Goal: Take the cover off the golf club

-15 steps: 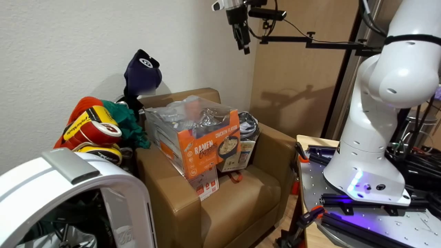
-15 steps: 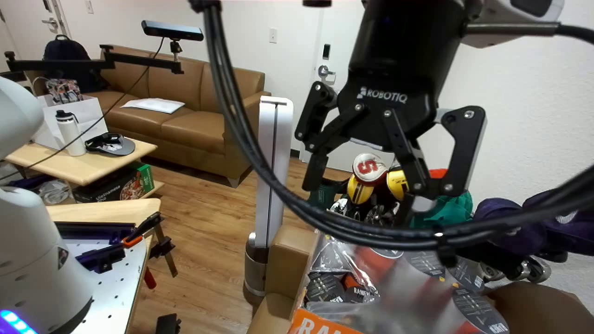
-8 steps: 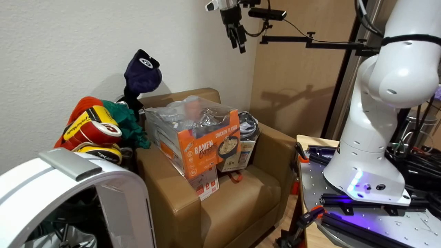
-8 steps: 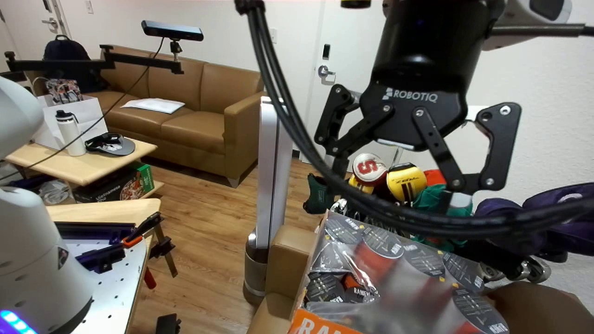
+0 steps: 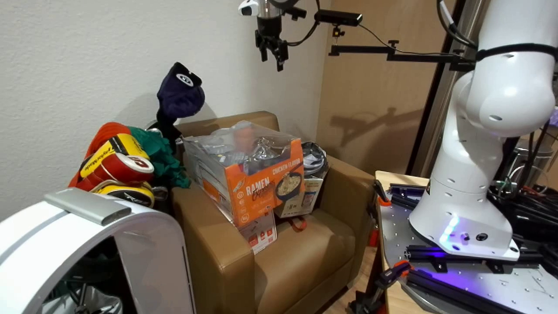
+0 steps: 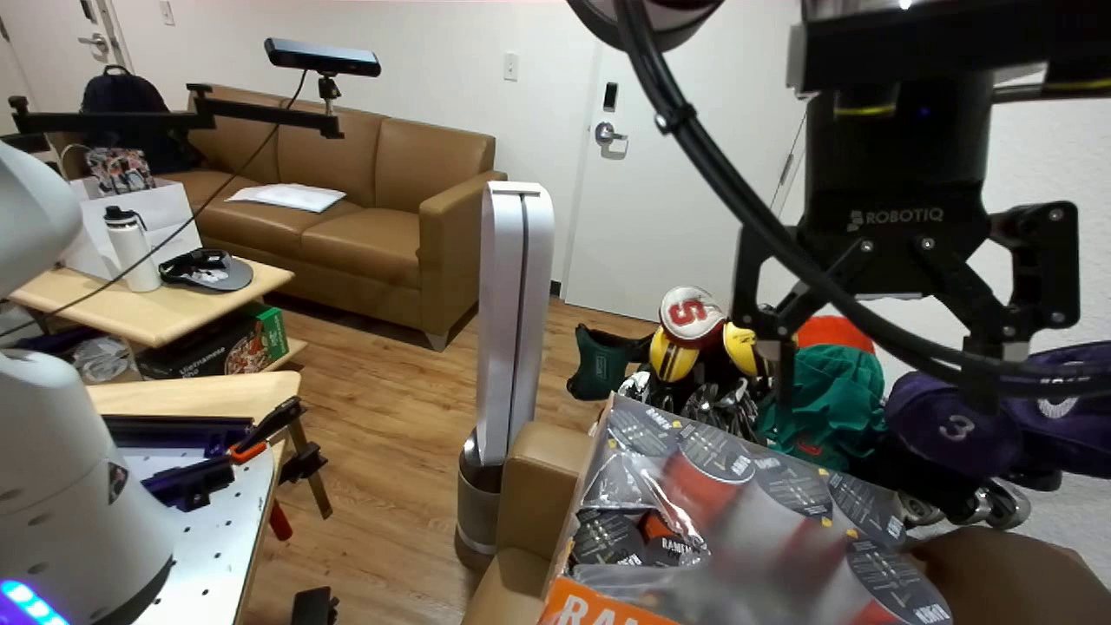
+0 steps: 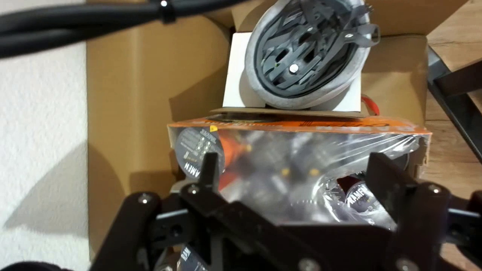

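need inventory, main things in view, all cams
dark covers: two, navy, beside green cloth
bright covers: three, yellow and red, beside green cloth
green cloth: one, green, between cover groups
ramen box: one, orange-fronted, in armchair
armchair: one, brown, by wall
helmet: one, grey, on white box
tower fan: one, white, beside armchair
sofa: one, brown, across the room
camera: one, black, on boom
arm: one, white, on metal plate
gripper: one, black, open, above armchair

Orange ramen box (image 5: 244,196) on brown armchair (image 5: 301,257); upturned helmet (image 7: 305,56) atop white box (image 7: 235,79); 1 bottle (image 6: 134,256) beside cap (image 6: 227,273).
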Tool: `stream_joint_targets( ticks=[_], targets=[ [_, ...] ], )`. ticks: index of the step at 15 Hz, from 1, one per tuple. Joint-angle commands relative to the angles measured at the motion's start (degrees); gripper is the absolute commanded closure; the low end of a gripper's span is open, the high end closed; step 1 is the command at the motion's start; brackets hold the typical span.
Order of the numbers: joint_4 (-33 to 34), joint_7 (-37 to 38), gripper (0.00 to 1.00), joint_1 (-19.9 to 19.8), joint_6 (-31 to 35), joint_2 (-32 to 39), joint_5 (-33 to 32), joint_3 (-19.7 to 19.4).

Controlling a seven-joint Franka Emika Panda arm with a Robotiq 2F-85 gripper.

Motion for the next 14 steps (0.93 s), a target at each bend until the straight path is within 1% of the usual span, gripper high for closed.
stream_joint_targets(
  ticks=[1, 3, 5, 6, 7, 10, 12, 14],
  targets=[
    [4.71, -9.90, 0.00, -1.29, 6.24, 5.81, 2.09, 1.97],
    [6.36, -15.07, 0.00, -1.34, 8.60, 7.97, 3.18, 3.15],
    [6.64, -20.91, 0.00, -1.63, 10.21, 8.46, 4.61, 4.30],
    [6.60, -19.35, 0.00, -1.59, 7.47, 7.79, 4.17, 4.10],
    [5.47, -16.00, 0.00, -1.02, 8.40, 7.67, 2.79, 4.10],
    [5.70, -16.61, 0.00, -1.22, 8.32, 7.76, 2.84, 4.13],
    [5.99, -22.17, 0.00, -1.75, 14.41, 9.25, 0.80, 4.30],
    [7.44, -27.60, 0.00, -2.18, 17.83, 11.48, 2.04, 4.80]
  ],
)
